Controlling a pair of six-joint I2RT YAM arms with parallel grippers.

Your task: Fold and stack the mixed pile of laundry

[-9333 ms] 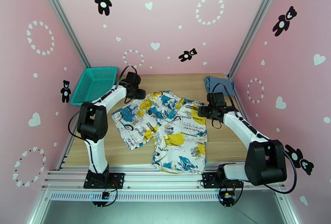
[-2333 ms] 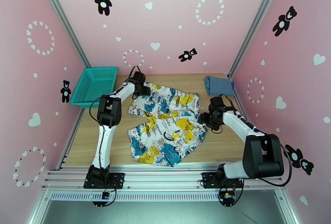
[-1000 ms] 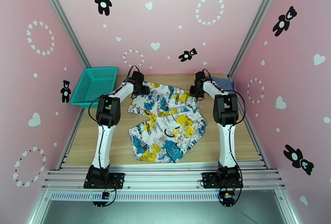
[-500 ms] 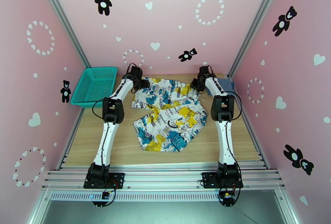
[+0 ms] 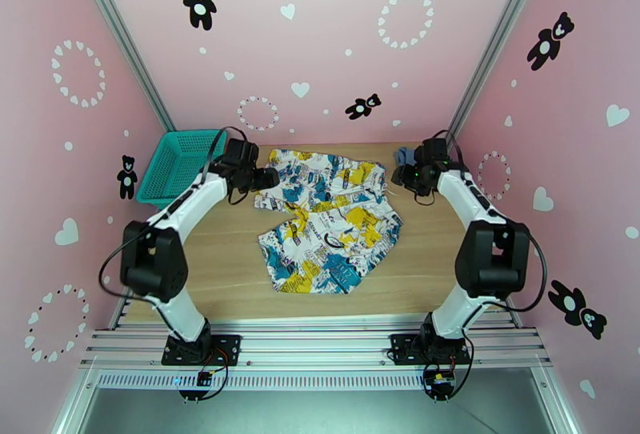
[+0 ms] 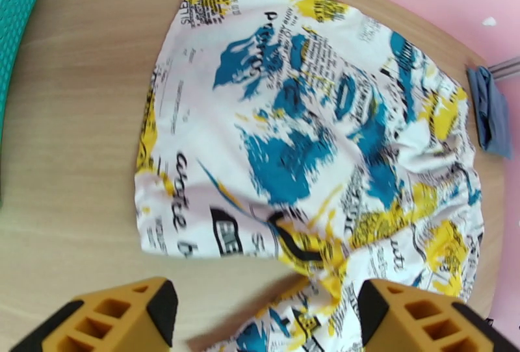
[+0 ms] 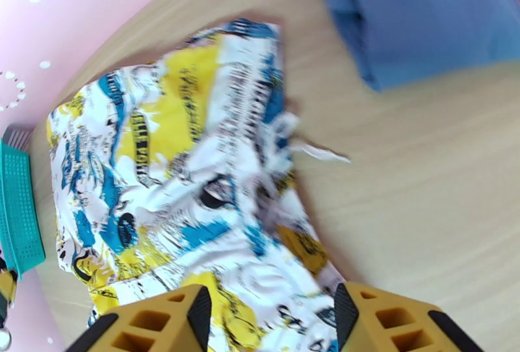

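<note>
**Both grippers stand open at the far corners of the printed cloth**

The white cloth with yellow-and-blue print [image 5: 328,219] lies on the wooden tabletop [image 5: 216,267], roughly in the middle and reaching toward the far edge. It is not flat. Its far part is spread fairly smoothly, while the near part is rumpled and lies at a slant toward the front. The left wrist view shows the cloth [image 6: 292,119] with creases gathering toward its lower right.

The left gripper [image 5: 268,178] hangs just beside the cloth's far-left corner. In its wrist view the gripper [image 6: 266,308] has its jaws wide apart. Bare wood and the cloth's edge lie below them, and nothing is held.

The right gripper [image 5: 402,176] sits at the far-right side, between the cloth and the dusty-blue tank top [image 5: 406,155]. In its wrist view the gripper [image 7: 272,314] also has its jaws apart, over the rumpled cloth [image 7: 175,171], and grips nothing.

The tank top [image 7: 429,15] rests in the far-right corner of the tabletop, apart from the printed cloth with a strip of wood between them. It also shows as a small blue patch [image 6: 492,110] at the right edge of the left wrist view.

A teal mesh basket [image 5: 178,163] stands at the far-left corner, near the left arm.
</note>
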